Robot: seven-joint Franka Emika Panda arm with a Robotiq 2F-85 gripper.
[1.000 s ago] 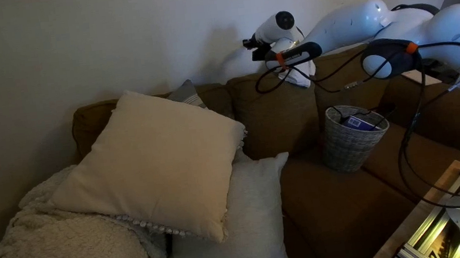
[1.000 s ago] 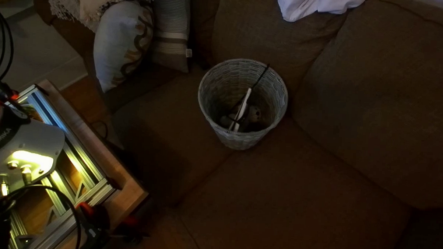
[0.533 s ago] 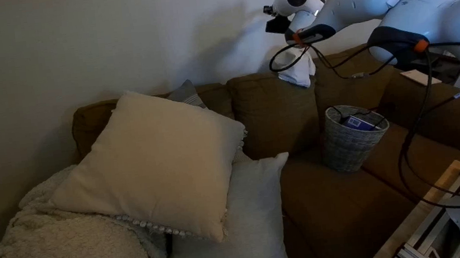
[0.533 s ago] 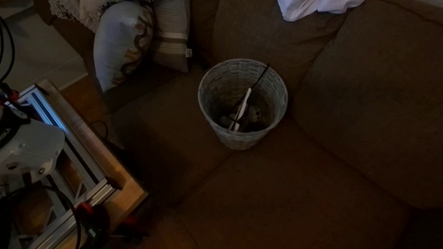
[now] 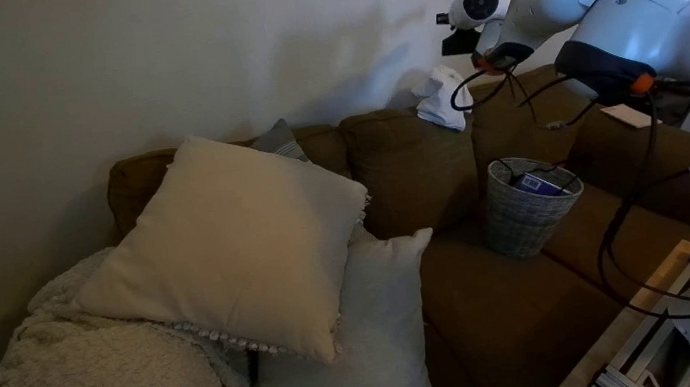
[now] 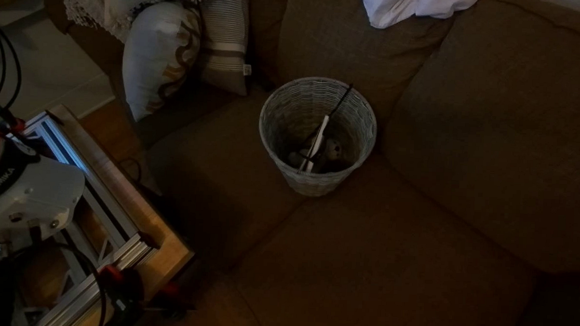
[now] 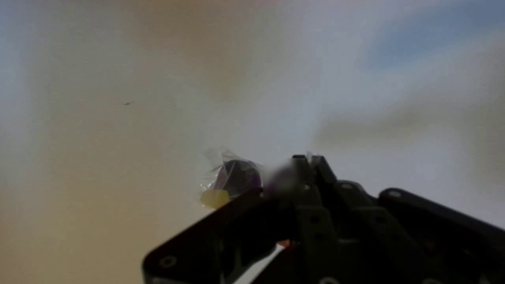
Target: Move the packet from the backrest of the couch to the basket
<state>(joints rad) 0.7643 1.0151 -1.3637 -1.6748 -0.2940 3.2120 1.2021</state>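
Observation:
The packet is clear crinkled film with dark purple and yellow contents. In the wrist view it hangs beside the left finger of my gripper. The fingertips are nearly together with a bit of clear film between them. Part of the packet is hidden behind the finger and a blurred patch. In both exterior views the packet cannot be made out. The arm's end is high in front of the wall, above the backrest, its jaws not clear there. The grey woven basket stands upright on the seat; it also shows from above.
The basket holds a blue and white box and a dark cord. A white cloth drapes over the couch backrest. Large cushions and a fleecy blanket lie left. Black cables hang from the arm.
The arm's end has moved right and somewhat up in the exterior view, uncovering the white cloth. The bright yellow glow on the robot's base has gone. Basket and cushions are unchanged.

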